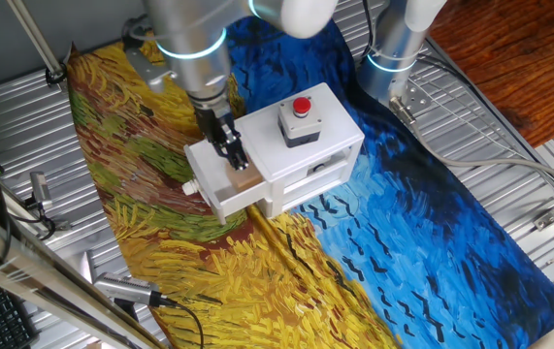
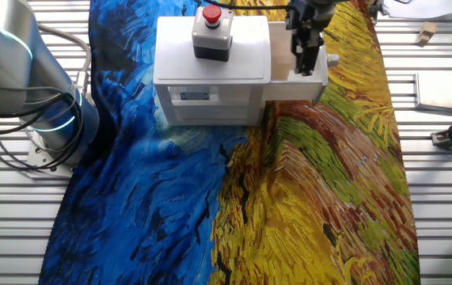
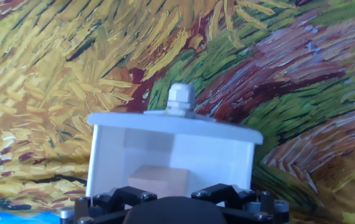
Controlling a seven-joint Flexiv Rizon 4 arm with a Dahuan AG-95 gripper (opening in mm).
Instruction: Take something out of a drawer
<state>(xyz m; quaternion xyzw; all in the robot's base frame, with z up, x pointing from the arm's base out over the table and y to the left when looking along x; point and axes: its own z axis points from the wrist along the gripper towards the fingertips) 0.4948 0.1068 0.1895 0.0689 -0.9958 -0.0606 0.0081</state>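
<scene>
1. The arm comes down from above and the hand [image 1: 230, 147] sits over the pulled-out drawer [image 1: 220, 186], fingers pointing down into it.
2. The drawer is a white tray slid out from the side of the white box [image 1: 306, 141]. Its round knob [image 3: 181, 99] faces away from the box, toward the yellow part of the cloth [image 1: 160, 223].
3. The tan block [image 3: 158, 182] lies inside the drawer, on its floor, near the end closest to the box. In one fixed view a corner of it shows just beside the fingertips [image 1: 241, 163].
4. Hand state: the fingers are open above the block. In the hand view the block appears between the two finger mounts, but the fingertips themselves are out of frame. Whether the jaws are pressed against the block or stand apart from it cannot be told from any view.
5. In the other fixed view the hand [image 2: 305, 55] hides part of the drawer interior, and the block shows beside the fingers.
6. A grey housing with a red push button [image 1: 302, 107] stands on top of the box, well clear of the hand.
7. The box front below the button carries a dark slot [image 2: 195, 96].
8. The cloth covers the bench [image 2: 439, 198]: blue on the side of the arm base [image 2: 51, 131], yellow and brown on the drawer side.
</scene>
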